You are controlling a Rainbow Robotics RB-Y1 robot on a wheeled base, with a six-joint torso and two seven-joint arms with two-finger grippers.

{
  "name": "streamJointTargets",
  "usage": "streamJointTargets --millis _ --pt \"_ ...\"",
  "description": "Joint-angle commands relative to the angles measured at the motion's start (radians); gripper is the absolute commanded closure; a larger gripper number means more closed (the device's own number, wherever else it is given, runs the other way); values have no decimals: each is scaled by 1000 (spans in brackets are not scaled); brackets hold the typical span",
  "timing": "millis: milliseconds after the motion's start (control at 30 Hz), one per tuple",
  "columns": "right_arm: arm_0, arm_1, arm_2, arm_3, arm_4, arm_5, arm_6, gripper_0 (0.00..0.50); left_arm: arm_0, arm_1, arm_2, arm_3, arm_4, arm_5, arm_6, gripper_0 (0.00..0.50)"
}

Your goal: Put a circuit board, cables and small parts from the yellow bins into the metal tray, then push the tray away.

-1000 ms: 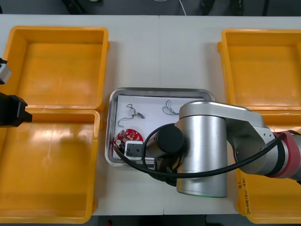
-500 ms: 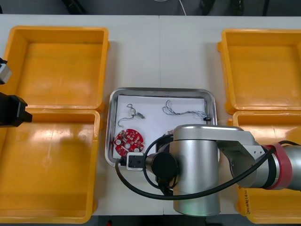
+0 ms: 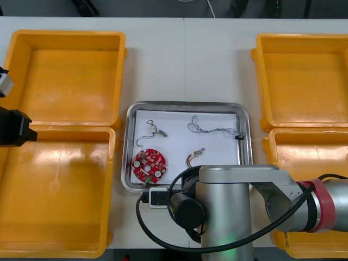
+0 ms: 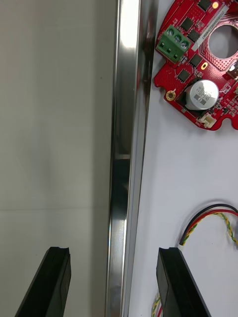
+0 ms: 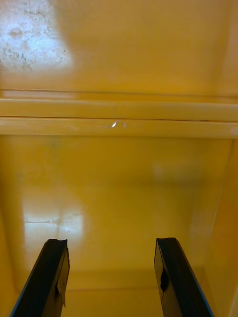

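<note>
The metal tray (image 3: 185, 104), white inside, sits mid-table between the yellow bins. In it lie a round red circuit board (image 3: 149, 165), a black cable (image 3: 152, 132), a twisted blue and white cable (image 3: 209, 128) and a red and yellow cable (image 3: 194, 157). My right arm (image 3: 225, 212) hangs over the tray's near edge. In its wrist view my right gripper (image 4: 114, 282) is open, one finger on each side of the tray's rim (image 4: 126, 148), holding nothing. The circuit board (image 4: 203, 59) and the red and yellow cable (image 4: 213, 223) lie inside that rim. My left gripper (image 5: 111, 277) is open over a bin.
Two yellow bins (image 3: 68, 76) stand at the left and two (image 3: 304, 76) at the right, their floors bare. My left arm (image 3: 13, 128) is parked at the left edge over the bin wall (image 5: 119, 119). Bare table lies beyond the tray's far edge.
My right arm has drawn back toward the table's near edge, uncovering the circuit board and the cables in the tray. The tray and the left arm have stayed put.
</note>
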Motion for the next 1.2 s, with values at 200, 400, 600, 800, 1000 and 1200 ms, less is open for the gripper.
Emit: streamJointTargets --millis 200,400,600,800,1000,1200 --pt "22 57 31 48 35 -10 22 0 11 43 28 -29 8 6 -72 0" --pt "25 89 38 76 57 -10 19 0 11 43 28 -29 8 6 -72 0" --pt "27 90 58 76 89 -13 17 0 11 43 28 -29 8 6 -72 0" --pt "34 89 58 82 95 -17 17 0 11 43 28 -29 8 6 -72 0" --pt "39 90 66 93 115 -25 17 0 11 43 28 -29 8 6 -72 0" --pt "39 96 66 93 118 -26 14 0 11 43 28 -29 8 6 -72 0"
